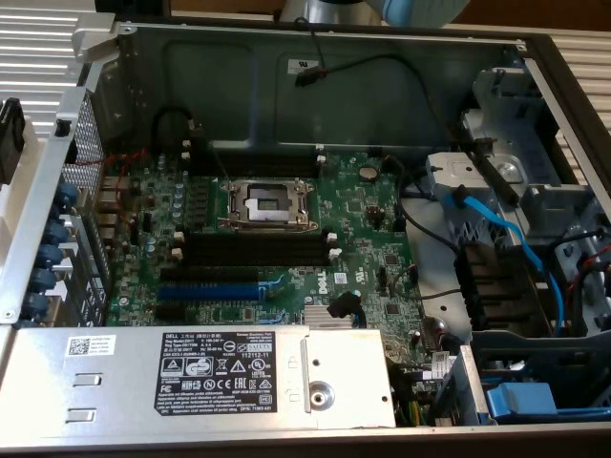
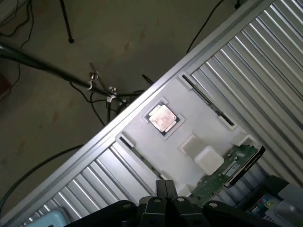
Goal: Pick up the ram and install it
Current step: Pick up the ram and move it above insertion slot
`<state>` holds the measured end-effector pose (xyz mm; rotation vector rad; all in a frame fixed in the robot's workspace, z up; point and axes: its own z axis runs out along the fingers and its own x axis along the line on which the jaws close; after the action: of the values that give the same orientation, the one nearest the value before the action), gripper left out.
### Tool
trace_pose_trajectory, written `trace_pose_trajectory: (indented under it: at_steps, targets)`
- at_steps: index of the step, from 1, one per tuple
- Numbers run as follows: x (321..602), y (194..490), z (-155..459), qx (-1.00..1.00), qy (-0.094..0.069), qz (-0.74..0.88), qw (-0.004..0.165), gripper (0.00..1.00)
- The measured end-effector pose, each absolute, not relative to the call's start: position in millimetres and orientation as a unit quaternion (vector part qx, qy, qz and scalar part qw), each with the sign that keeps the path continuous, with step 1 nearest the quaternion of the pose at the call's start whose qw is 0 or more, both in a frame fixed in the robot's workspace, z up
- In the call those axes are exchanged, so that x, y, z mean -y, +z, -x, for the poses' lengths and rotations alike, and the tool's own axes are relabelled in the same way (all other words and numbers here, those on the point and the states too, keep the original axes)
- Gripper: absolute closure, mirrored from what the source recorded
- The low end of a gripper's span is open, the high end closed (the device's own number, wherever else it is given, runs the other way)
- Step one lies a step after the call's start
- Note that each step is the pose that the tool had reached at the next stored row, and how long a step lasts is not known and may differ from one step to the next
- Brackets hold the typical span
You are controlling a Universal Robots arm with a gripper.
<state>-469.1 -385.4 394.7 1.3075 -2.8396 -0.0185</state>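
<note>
Closed hand (image 2: 165,190) above white tray (image 2: 199,120), ram (image 2: 208,101) lying in its groove

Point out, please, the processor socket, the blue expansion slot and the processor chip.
processor socket (image 1: 265,202): exterior view, dark centre.
blue expansion slot (image 1: 215,287): exterior view, mid-length.
processor chip (image 2: 162,118): wrist view, metal lid's centre.

Black memory slots (image 1: 253,250) lie open from above, hemmed between the CPU socket (image 1: 265,203) and blue expansion slot (image 1: 215,286).
</note>
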Motion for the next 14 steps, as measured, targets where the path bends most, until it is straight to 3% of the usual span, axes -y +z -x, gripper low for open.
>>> trace_pose_trajectory:
  at_steps: [14]
  targets:
    - [385.4, 394.6, 469.1, 0.823, -0.005, -0.568, 0.009, 0.90]
